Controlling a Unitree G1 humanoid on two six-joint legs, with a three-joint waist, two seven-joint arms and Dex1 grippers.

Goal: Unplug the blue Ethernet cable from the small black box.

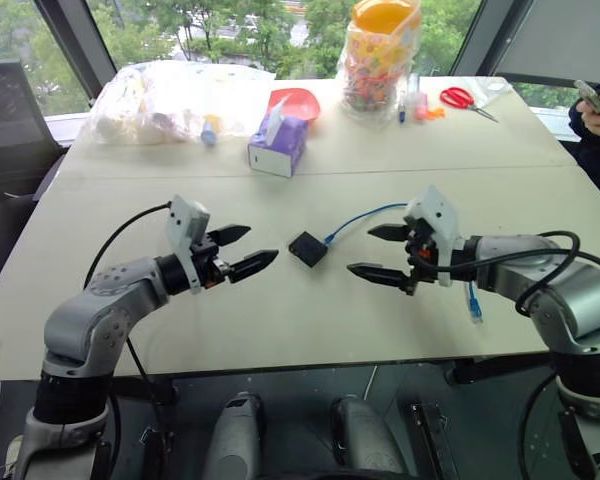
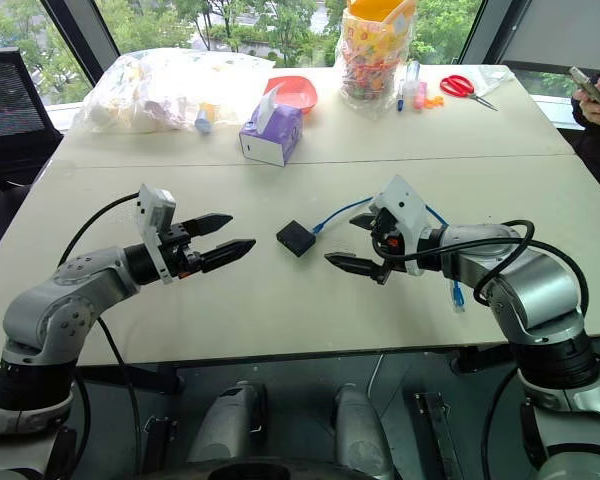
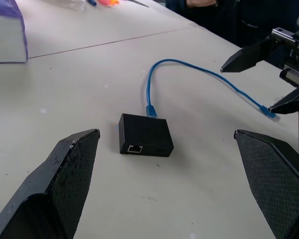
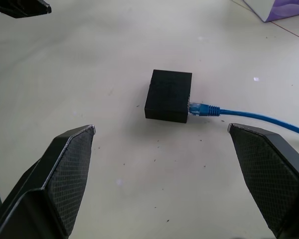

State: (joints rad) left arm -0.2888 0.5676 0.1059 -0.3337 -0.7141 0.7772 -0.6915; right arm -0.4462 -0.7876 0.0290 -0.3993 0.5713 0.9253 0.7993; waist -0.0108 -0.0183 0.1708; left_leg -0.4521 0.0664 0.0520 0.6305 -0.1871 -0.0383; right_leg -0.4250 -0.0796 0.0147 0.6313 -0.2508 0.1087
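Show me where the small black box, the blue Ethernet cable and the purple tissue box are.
small black box (image 4: pixel 168 94): right wrist view, its top face.
blue Ethernet cable (image 3: pixel 189 68): left wrist view, middle of the cord's arc.
purple tissue box (image 1: pixel 277 147): left eye view, its front side.

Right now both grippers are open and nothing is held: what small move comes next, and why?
Probably bring the left gripper in over the small black box to pin it. The blue Ethernet cable is plugged into the box's side facing the right gripper, and the box lies loose on the table; unheld, it would likely slide when the plug is pulled.
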